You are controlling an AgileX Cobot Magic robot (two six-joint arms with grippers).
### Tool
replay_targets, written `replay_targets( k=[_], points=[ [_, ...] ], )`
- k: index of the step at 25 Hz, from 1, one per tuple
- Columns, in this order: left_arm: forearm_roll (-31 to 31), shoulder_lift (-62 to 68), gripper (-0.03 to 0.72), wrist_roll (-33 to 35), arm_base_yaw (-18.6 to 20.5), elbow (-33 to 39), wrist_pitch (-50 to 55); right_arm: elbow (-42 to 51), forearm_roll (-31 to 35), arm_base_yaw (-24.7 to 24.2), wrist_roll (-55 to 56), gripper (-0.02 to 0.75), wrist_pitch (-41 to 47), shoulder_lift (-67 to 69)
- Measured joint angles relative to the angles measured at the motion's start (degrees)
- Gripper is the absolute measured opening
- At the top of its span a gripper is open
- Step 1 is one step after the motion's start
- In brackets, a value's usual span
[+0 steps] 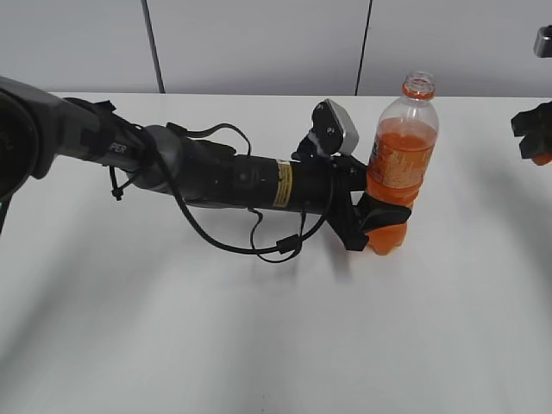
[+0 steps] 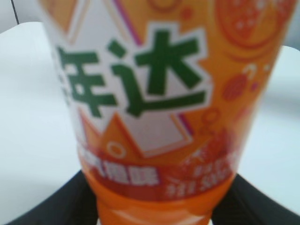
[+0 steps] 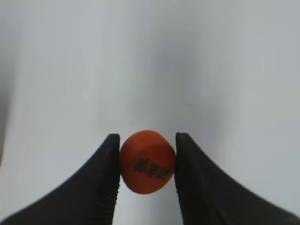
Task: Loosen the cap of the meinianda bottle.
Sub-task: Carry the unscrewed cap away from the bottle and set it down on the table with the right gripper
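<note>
The meinianda bottle [image 1: 399,164] stands upright on the white table [image 1: 259,345], its mouth open with no cap and only the orange neck ring on top. My left gripper [image 1: 379,226] is shut on its waisted lower body. The left wrist view shows the orange label [image 2: 159,93] close up between the black fingers [image 2: 154,206]. My right gripper [image 3: 147,161] is shut on the small orange cap [image 3: 147,161], held off the bottle over the table. In the exterior view the right gripper [image 1: 535,138] is at the far right edge with a bit of orange showing.
The left arm [image 1: 216,172] lies across the table from the left with a loose black cable [image 1: 259,246] below it. A grey panelled wall [image 1: 259,43] runs behind the table.
</note>
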Motion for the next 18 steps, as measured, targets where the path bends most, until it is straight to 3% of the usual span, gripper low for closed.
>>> replay_targets(
  k=[6,18],
  points=[
    [-1.50,0.00,0.401,1.43,0.00,0.00,1.94,1.93,-0.60,0.00,-0.24,0.272,-6.88,6.64],
    [-2.25,0.00,0.401,1.56,0.00,0.00,2.50,1.93,-0.83,0.00,-1.56,0.272,-11.04,16.67]
  ],
)
